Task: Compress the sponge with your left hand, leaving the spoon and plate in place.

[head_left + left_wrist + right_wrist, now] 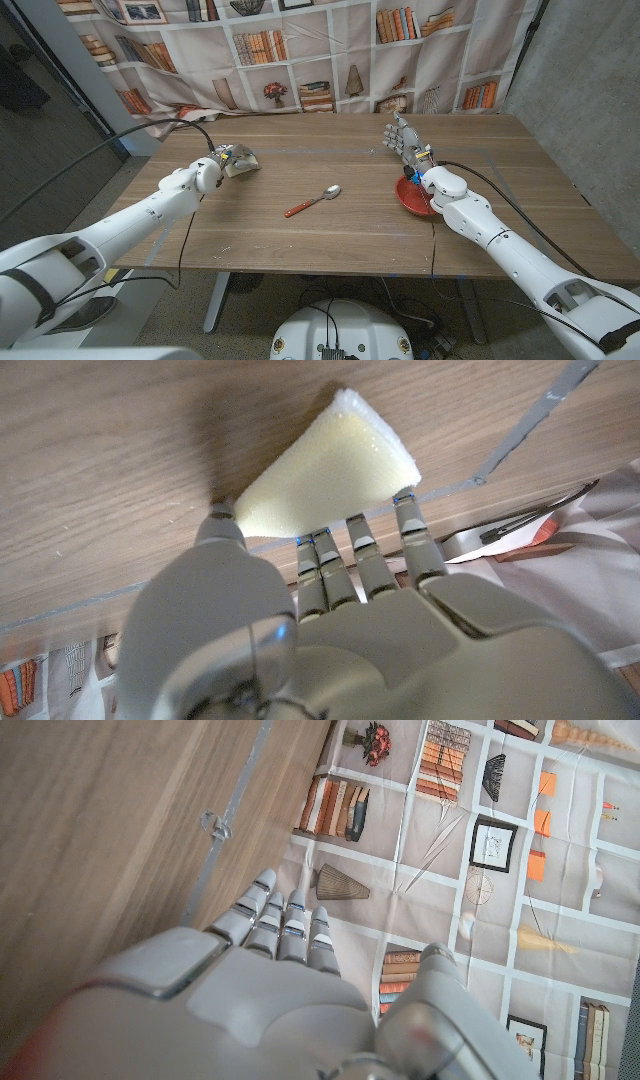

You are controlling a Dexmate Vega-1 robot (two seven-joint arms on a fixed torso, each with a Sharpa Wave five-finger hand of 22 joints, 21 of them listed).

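The pale yellow wedge-shaped sponge (pixel 330 470) lies at the table's far left, directly ahead of the left hand (pixel 330 610), whose fingertips (pixel 405 500) and thumb already clasp its near edge. The right hand (pixel 405 140) stands released, fingers extended, beside the red plate (pixel 408 196); the red-handled metal spoon (pixel 312 201) lies mid-table.

Wooden table (pixel 330 235) bearing three items: a sponge (pixel 240 161) at the left hand's fingertips, a red-handled spoon (pixel 313 201) lying well apart from either hand's fingers, and a red plate (pixel 411 199) beneath the right hand's wrist.
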